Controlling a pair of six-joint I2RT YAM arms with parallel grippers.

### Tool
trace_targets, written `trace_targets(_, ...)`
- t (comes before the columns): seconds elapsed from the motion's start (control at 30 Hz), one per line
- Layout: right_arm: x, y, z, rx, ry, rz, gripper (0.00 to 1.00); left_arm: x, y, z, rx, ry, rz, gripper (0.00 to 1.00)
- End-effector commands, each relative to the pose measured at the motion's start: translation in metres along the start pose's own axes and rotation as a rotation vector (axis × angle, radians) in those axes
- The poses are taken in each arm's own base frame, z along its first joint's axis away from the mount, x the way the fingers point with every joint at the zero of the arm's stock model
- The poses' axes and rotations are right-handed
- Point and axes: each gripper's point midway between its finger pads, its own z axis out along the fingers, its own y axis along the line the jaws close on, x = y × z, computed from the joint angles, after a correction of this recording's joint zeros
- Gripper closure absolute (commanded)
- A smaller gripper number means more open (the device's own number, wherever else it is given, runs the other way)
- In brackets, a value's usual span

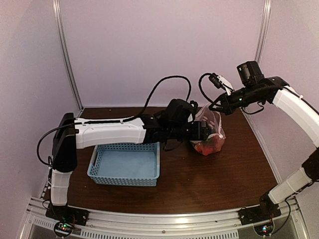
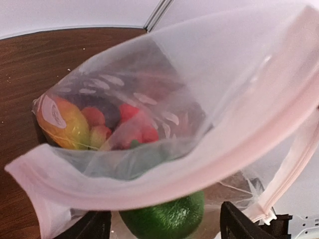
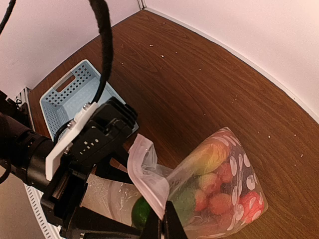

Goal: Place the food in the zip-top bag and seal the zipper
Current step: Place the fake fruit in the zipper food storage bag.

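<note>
One green piece, shown only by wrist views, sits between the spread jaws of the left end effector at the zip-top bag's mouth, right of the blue basket; the right end effector pinches the zipper. Red and orange food fills the dotted bag on the surface.

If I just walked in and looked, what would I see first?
Probably the see-through spotty zip-top bag right of the middle of the table, stuffed with red, orange and yellow toy food, with the right gripper pinching its top edge to hold it up. Next, a round green toy fruit sits between the spread fingers of the left gripper at the bag's mouth. A light-blue basket sits on the table's left side.
</note>
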Motion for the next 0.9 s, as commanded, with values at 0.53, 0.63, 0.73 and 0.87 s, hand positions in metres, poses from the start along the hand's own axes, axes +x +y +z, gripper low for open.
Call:
trace_targets(0.53,-0.003,0.007,-0.006,-0.009,-0.026,-0.042,1.00,-0.017,-0.043,-0.129,0.259,-0.085,0.338,0.23)
trace_targets(0.63,0.003,0.008,-0.006,-0.015,-0.015,-0.050,1.00,-0.008,-0.008,-0.136,0.103,-0.053,0.332,0.23)
trace_targets(0.73,0.010,0.017,-0.007,-0.058,0.004,-0.068,1.00,0.007,0.014,-0.139,0.039,-0.014,0.374,0.26)
trace_targets(0.87,0.020,0.036,-0.016,-0.146,0.036,-0.117,1.00,0.026,0.042,-0.148,-0.022,-0.013,0.552,0.32)
